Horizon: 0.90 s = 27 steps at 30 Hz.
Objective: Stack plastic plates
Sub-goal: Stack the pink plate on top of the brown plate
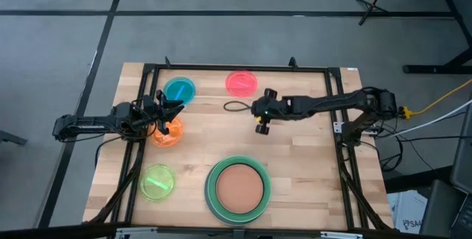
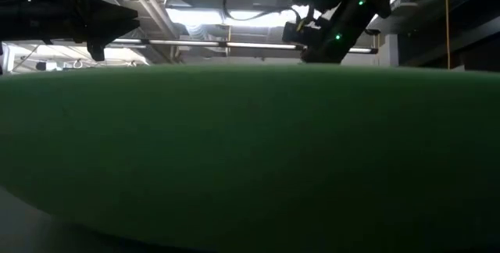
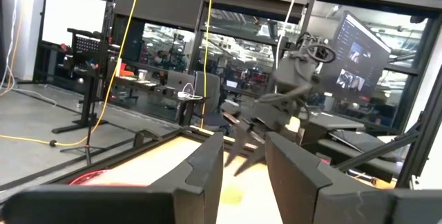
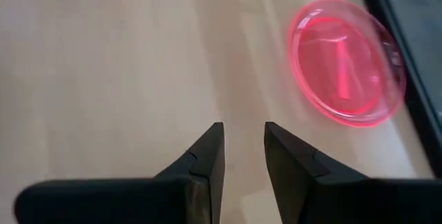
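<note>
At the table's left, the left gripper (image 1: 174, 113) hangs over the small translucent orange plastic plate (image 1: 168, 133), fingers slightly spread and empty, between the blue plate (image 1: 179, 90) beyond and the lime plate (image 1: 157, 181) nearer. Centre-near sits the terracotta plate (image 1: 239, 188) (stacked inside larger green ones). The right gripper (image 1: 261, 120), narrowly parted, hovers near the pink plate (image 4: 343, 62).

- Left arm (image 1: 96, 125): dark, slim jointed links, black all over.
- Right arm (image 1: 332, 102): same dark build, with a small green light near the wrist and a yellow patch by its base joint.
- Left gripper (image 3: 245, 172): two flat, dark grey wedge-shaped fingers on a dark crossbar.
- Right gripper (image 4: 243, 158): matching pair of dark grey wedge fingers with a stepped inner edge.
</note>
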Each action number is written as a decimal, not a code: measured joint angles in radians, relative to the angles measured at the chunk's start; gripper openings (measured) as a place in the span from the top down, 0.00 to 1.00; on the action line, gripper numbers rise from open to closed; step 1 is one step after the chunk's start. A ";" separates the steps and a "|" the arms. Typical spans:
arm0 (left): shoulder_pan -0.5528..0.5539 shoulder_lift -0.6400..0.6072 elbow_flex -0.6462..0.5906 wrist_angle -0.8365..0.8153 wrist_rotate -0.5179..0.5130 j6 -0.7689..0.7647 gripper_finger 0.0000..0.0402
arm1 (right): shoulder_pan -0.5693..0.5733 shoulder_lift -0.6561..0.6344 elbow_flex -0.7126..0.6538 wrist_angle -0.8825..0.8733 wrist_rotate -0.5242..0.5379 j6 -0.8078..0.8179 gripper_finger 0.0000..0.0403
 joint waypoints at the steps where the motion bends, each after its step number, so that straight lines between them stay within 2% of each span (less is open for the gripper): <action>1: 0.000 0.000 0.000 0.000 0.000 0.000 0.74 | -0.013 0.003 0.000 0.004 0.000 -0.014 0.76; 14: 0.000 0.000 0.000 0.000 0.000 0.002 0.74 | -0.133 0.157 0.000 0.155 -0.001 -0.328 0.76; 21: 0.000 0.000 0.000 0.000 0.000 0.003 0.74 | -0.183 0.231 0.000 0.275 -0.008 -0.389 0.76; 27: 0.000 0.000 0.000 0.000 0.000 0.003 0.74 | -0.225 0.282 0.000 0.365 -0.093 -0.417 0.76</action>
